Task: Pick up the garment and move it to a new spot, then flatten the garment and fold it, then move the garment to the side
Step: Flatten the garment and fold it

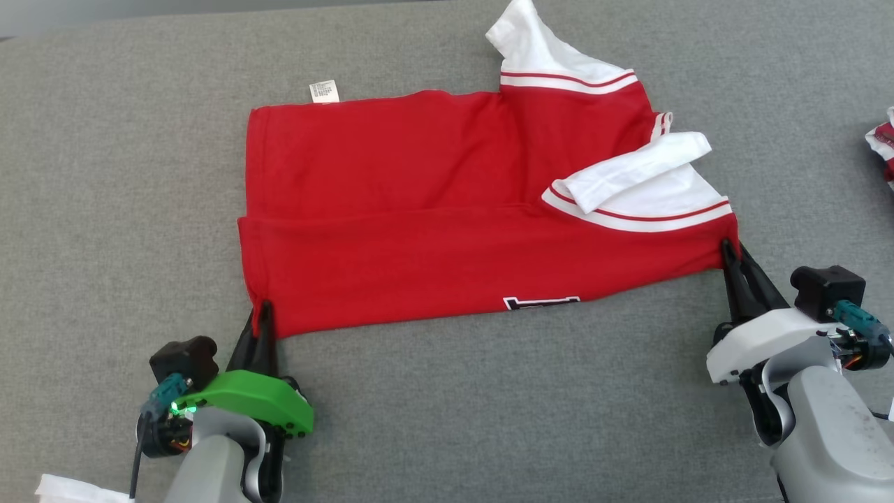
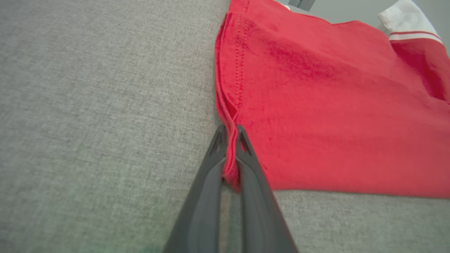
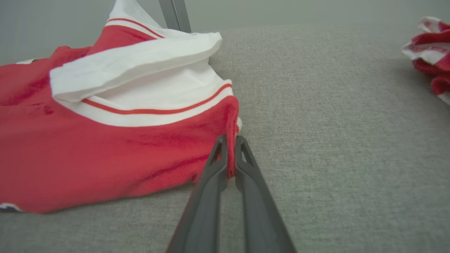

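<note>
Garment [image 1: 447, 237]: a red shirt with white, red-striped sleeves, spread across the middle of a grey woven surface [image 1: 105, 175], with its hem toward the robot's left and its sleeves toward the right. Its near strip is folded over the body, and a small black-and-white print [image 1: 541, 302] shows at the near edge.

Left tool [image 1: 264, 311], with a green housing: fingers pressed together on the near hem corner. The left wrist view shows the stitched red edge [image 2: 228, 154] pinched between the two dark fingers [image 2: 253, 175] of the tool [image 2: 230, 131], low against the surface.

Right tool [image 1: 728, 248], with a white housing: fingers closed on the near shoulder corner, just below the striped band of the near sleeve [image 1: 635, 171]. The right wrist view shows the tool [image 3: 230, 140] with a fold of red cloth [image 3: 230, 154] squeezed between its fingertips.

Both pale forearms rise from the lower corners of the head view, fingers pointing away from the robot. The garment's near edge runs between the two tools, slanting farther from the robot toward the right. A white label [image 1: 324, 91] sticks out past the far edge.

Bare grey surface lies to the left of the hem and along the near side. On the right, a second red-and-white cloth [image 1: 883, 150] lies at the view's edge, well apart from the garment. A white scrap [image 1: 70, 489] shows at the lower left corner.
</note>
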`<state>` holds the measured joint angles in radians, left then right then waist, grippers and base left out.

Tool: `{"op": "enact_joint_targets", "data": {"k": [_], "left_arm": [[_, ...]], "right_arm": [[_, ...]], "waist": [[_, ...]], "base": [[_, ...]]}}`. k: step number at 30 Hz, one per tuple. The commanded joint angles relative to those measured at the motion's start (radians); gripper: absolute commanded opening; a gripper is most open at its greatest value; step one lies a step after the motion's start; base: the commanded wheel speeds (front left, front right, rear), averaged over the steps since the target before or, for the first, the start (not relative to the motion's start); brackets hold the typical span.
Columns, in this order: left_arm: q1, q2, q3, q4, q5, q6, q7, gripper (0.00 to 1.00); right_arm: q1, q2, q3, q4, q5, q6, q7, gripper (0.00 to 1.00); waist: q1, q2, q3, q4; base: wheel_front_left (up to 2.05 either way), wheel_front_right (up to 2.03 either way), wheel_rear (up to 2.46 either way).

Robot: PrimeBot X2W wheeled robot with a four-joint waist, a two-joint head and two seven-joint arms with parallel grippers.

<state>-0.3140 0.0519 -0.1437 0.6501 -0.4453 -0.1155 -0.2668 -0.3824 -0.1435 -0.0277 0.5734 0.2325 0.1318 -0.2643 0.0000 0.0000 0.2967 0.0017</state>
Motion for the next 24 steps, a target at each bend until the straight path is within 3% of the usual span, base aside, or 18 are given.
{"op": "enact_joint_targets", "data": {"k": [1, 12, 24], "left_arm": [[0.010, -0.001, 0.011, -0.020, 0.002, -0.005, 0.003, 0.00], [0.079, 0.003, 0.090, -0.209, 0.033, -0.011, 0.003, 0.00], [0.323, 0.003, -0.010, -0.106, -0.036, 0.051, 0.003, 0.00]], "right_arm": [[0.005, -0.003, -0.008, -0.019, 0.015, -0.002, 0.000, 0.00], [0.063, -0.027, -0.023, -0.132, 0.106, -0.002, 0.000, 0.00], [0.302, -0.016, -0.019, -0.104, 0.165, -0.002, -0.001, 0.00]], "waist": [[0.0000, 0.0000, -0.022, 0.001], [0.0000, 0.0000, -0.143, 0.003], [0.0000, 0.0000, -0.175, 0.000]], "base": [[0.00, 0.00, 0.00], [0.00, 0.00, 0.00], [0.00, 0.00, 0.00]]}}
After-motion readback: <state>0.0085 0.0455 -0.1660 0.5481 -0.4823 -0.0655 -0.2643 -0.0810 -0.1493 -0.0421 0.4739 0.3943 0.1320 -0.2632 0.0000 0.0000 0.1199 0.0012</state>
